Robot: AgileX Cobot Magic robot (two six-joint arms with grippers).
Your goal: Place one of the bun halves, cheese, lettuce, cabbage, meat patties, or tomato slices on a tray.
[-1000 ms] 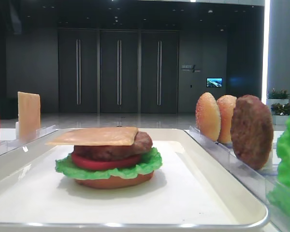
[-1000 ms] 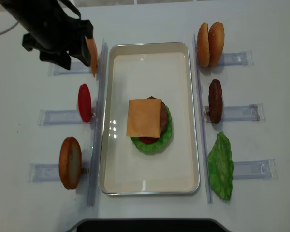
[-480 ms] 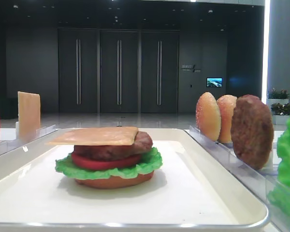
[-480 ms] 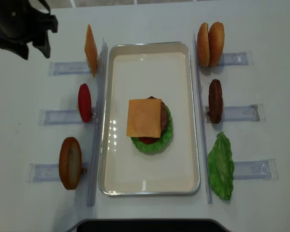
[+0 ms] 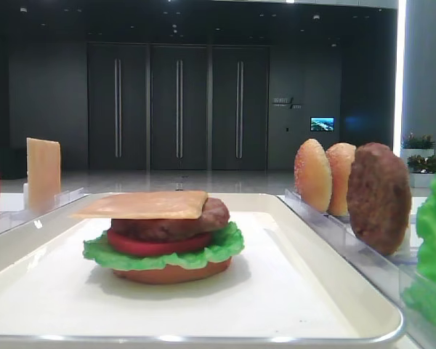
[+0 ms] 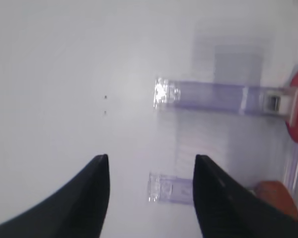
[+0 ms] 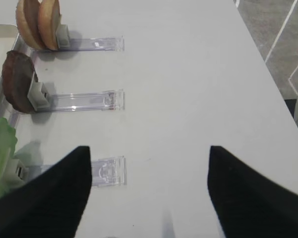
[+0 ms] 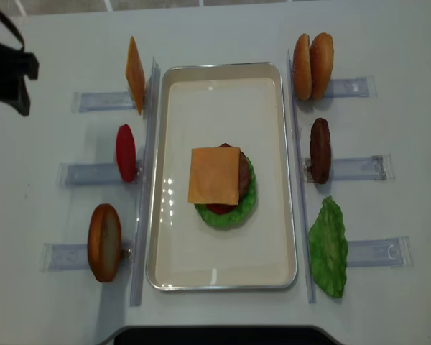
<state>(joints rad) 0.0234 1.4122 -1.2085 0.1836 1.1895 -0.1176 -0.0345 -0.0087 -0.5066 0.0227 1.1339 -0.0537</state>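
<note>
The white tray holds a stack with a flat bun half at the bottom, then lettuce, a tomato slice and a meat patty. A square cheese slice lies on top of it. In the left wrist view my left gripper is open and empty above bare table, with clear holders in front of it. The left arm shows at the far left edge, well away from the tray. My right gripper is open and empty over the table, to the right of the lettuce holder.
On the left, holders carry an upright cheese slice, a tomato slice and a bun half. On the right stand two bun halves, a meat patty and lettuce.
My left arm has pulled back leftward from beside the upright cheese slice to the table's far left edge. The stack on the tray has not moved.
</note>
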